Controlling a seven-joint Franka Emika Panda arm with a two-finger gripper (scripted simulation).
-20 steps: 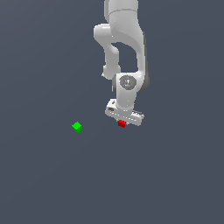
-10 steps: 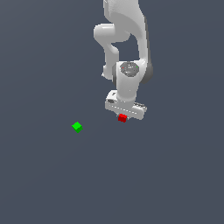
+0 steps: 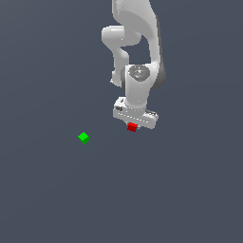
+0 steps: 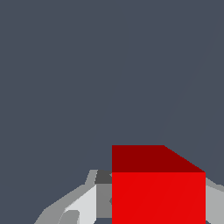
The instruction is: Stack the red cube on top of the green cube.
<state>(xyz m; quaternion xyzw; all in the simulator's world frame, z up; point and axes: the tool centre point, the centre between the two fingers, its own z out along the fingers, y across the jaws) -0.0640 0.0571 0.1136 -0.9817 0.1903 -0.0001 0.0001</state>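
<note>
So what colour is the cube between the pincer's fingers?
Bright red: the red cube, plain and unpatterned, shows best in the wrist view.

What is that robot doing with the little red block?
The robot arm has the red cube pinched in its gripper. It looks lifted off the floor, though that is hard to be sure of. The green cube sits alone on the grey floor, off toward the exterior view's left and a bit lower in the picture. The red one is not on top of the green one yet, so the stacking is not done.
</note>
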